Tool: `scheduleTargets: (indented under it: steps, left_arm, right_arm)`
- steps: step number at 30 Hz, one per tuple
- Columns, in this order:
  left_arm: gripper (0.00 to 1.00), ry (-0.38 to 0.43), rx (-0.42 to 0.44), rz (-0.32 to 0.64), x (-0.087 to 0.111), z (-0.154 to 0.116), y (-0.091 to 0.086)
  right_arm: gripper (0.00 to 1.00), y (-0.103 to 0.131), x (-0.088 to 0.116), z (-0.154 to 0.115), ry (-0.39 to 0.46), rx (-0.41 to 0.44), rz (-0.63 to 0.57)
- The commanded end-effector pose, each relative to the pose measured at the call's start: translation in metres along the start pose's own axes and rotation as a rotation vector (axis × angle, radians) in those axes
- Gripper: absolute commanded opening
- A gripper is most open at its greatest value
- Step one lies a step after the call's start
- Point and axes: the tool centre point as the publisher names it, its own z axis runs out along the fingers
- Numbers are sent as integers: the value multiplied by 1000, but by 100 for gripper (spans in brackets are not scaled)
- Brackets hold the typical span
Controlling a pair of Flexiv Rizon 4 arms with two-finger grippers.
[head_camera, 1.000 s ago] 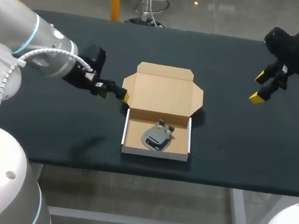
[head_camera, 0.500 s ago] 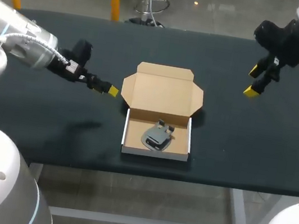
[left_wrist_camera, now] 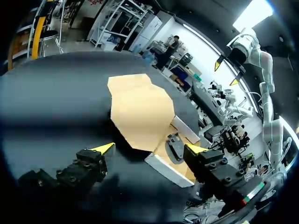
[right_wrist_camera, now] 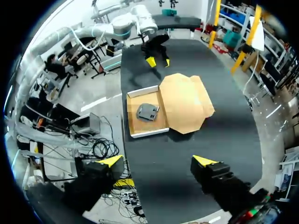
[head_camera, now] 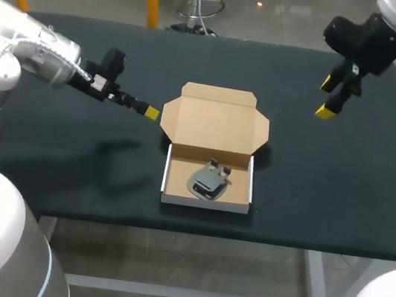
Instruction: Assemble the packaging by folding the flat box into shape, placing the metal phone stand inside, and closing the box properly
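The brown cardboard box [head_camera: 218, 119] lies in the table's middle, its lid spread flat behind the folded tray. The grey metal phone stand [head_camera: 208, 179] rests inside the tray. My left gripper [head_camera: 147, 112] hovers just left of the lid's left flap, open and holding nothing. In the left wrist view the lid [left_wrist_camera: 140, 109] and stand [left_wrist_camera: 176, 145] lie ahead of the open left gripper [left_wrist_camera: 149, 149]. My right gripper [head_camera: 334, 98] hangs open high over the back right. From the right gripper [right_wrist_camera: 159, 161], the box [right_wrist_camera: 187, 102] and stand [right_wrist_camera: 147, 111] show far below.
The box sits on a dark green table [head_camera: 344, 179]. Bare surface stretches to the left, right and behind the box. The table's front edge runs close below the tray.
My left arm has drawn back and its gripper has shifted slightly left, away from the lid flap. My right gripper has moved left and toward the back of the table.
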Motion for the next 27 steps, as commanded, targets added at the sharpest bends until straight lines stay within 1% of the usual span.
scheduleTargets:
  steps: [1,6,13,14,20,27]
  left_arm:
    - [100,64,-3,10,-12,5,-3]
    - [100,87,-2,12,-23,9,-6]
    - [100,120,-2,14,-34,15,-11]
    - [100,146,6,6,-36,16,-12]
    - [100,184,9,-3,-41,23,-17]
    - [90,232,-11,-22,-37,39,-19]
  right_arm:
    - [100,8,-4,0,-14,10,-27]
    - [100,14,-12,2,-31,14,-55]
    - [100,24,-24,7,-15,43,-85]
    - [100,26,-25,7,-14,45,-91]
    - [100,31,-29,9,-11,54,-108]
    - [100,31,-31,11,-12,64,-109]
